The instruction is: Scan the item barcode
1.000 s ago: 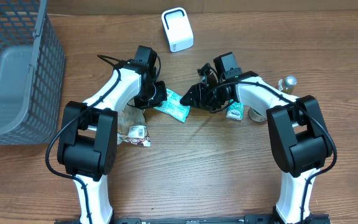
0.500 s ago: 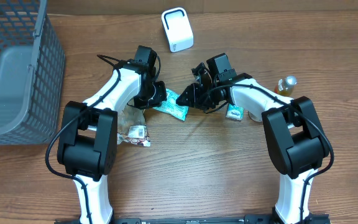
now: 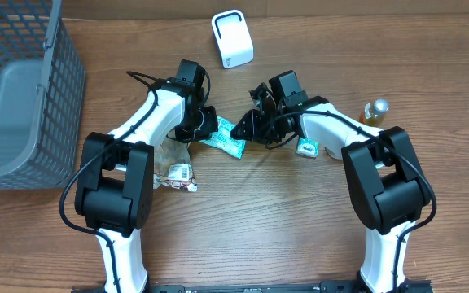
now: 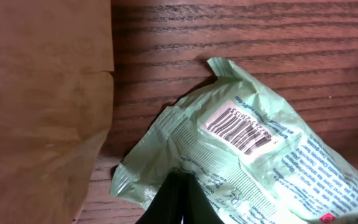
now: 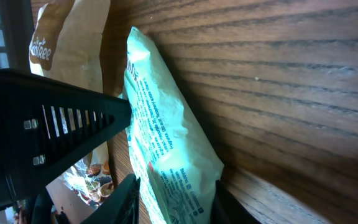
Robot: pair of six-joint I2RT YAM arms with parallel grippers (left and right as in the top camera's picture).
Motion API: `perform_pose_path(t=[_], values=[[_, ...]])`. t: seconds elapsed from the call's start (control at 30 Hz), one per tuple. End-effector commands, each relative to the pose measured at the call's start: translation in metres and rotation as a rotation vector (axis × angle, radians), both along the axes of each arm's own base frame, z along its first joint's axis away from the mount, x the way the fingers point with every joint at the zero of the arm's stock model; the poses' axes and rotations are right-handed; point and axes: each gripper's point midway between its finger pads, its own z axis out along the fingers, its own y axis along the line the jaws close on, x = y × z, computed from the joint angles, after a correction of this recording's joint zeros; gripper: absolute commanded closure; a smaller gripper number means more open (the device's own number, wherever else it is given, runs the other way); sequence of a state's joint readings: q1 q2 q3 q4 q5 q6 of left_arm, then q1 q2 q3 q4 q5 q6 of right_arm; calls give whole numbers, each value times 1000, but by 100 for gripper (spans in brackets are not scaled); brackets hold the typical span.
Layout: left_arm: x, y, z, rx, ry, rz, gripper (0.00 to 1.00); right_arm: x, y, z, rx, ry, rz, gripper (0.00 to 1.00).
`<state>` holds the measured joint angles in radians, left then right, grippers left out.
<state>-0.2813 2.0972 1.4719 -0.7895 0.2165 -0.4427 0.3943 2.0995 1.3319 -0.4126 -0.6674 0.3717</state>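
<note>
A grey basket [image 3: 67,81] is sitting well left of the left pincer [image 3: 208,125], with a white scanner [image 3: 232,38] lying beyond it. That pincer is clamping the green packet [image 3: 228,144] by one edge. The right pincer [image 3: 244,129], jaws narrowly apart, is straddling the other end.

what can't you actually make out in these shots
- Barcode digits on the green packet: left wrist view, too small.
- Packet's near end: left wrist view, behind a dark finger and the bottom edge.
- Whether the right gripper grips the packet: right wrist view, fingers cut off at the bottom edge.
</note>
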Motion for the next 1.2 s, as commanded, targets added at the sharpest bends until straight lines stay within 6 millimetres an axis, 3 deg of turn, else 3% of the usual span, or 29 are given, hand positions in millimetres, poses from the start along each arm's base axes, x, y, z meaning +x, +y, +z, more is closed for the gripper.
perform_pose_path(t=[0.0, 0.47, 0.6, 0.83, 0.9, 1.03, 1.17], values=[[-20, 5, -24, 39, 74, -1, 95, -17, 24, 10, 50, 1, 72, 72], [-19, 4, -24, 37, 69, -2, 96, -15, 24, 6, 14, -25, 66, 78], [-19, 4, -24, 37, 68, -2, 95, -19, 29, 4, 2, -49, 95, 84], [-18, 3, -24, 28, 66, -2, 95, -24, 34, 3, -8, -87, 150, 85], [-17, -1, -22, 7, 65, -5, 95, -24, 30, 2, -14, -74, 144, 96], [-5, -12, -6, -73, 36, -33, 93, -18, 18, 1, -21, -55, 112, 96], [22, -15, 33, -147, -13, -32, 92, -10, 1, 6, -27, -47, 74, 96]])
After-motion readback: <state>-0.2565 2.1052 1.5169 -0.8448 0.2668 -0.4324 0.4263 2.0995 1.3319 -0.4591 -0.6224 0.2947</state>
